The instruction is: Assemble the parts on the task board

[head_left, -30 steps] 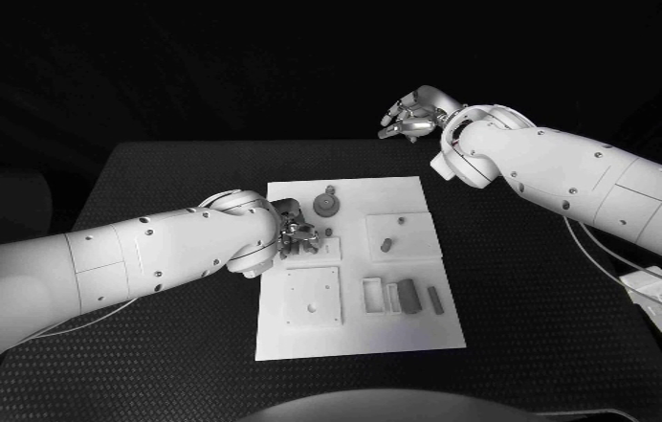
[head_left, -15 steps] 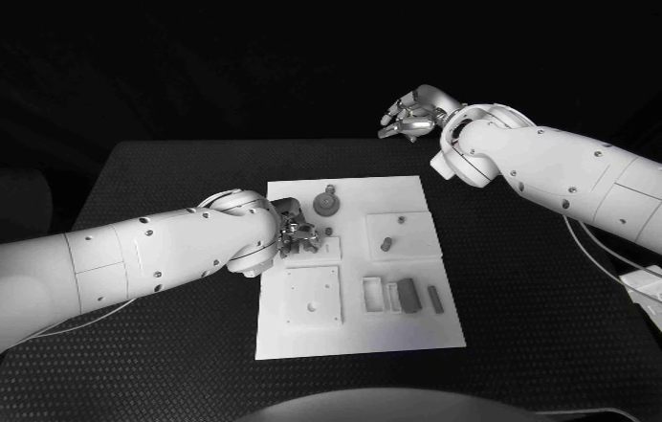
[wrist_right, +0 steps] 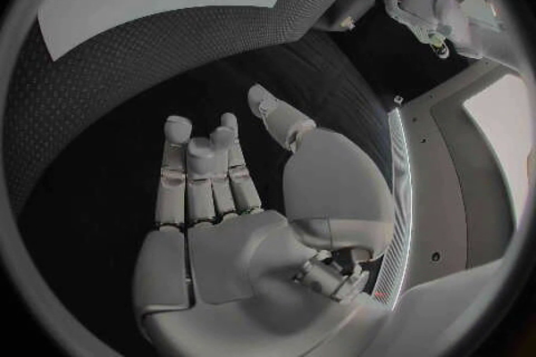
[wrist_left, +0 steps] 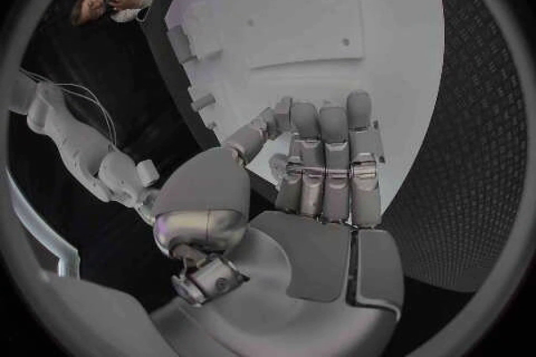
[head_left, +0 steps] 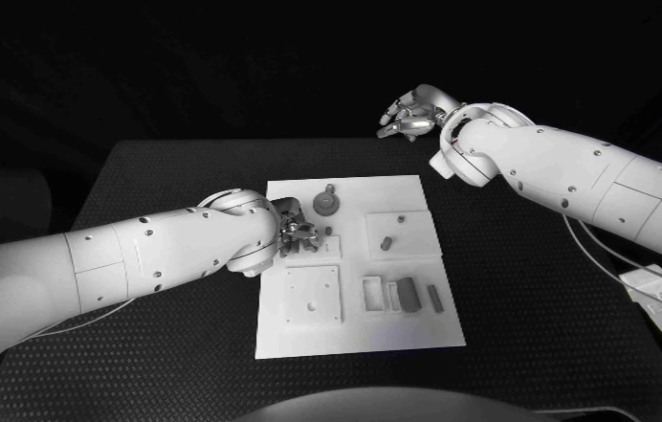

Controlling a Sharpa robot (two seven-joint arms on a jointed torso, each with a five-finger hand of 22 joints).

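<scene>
A: Nearest us, the white task board (head_left: 414, 331) lies flat in the middle of the black table (head_left: 165, 365). On its near half sits a square white plate (head_left: 313, 296) on the left, with a white frame (head_left: 372, 294) and two grey bar parts (head_left: 406, 297) lined up to its right.

B: And mid-board, the left hand (head_left: 296, 230) hangs low over the left edge, fingers bunched downward. Grasping anything?

A: Cannot tell; the wrist view shows the fingers (wrist_left: 324, 156) bent and close together over the board, nothing plainly in them.

B: Right of it, a small grey peg (head_left: 387, 244) stands on a square plate. Farther back, a round grey part (head_left: 325, 202).

A: Farthest off, the right hand (head_left: 409, 118) floats beyond the table's far edge, released, fingers loosely apart, palm bare.
</scene>
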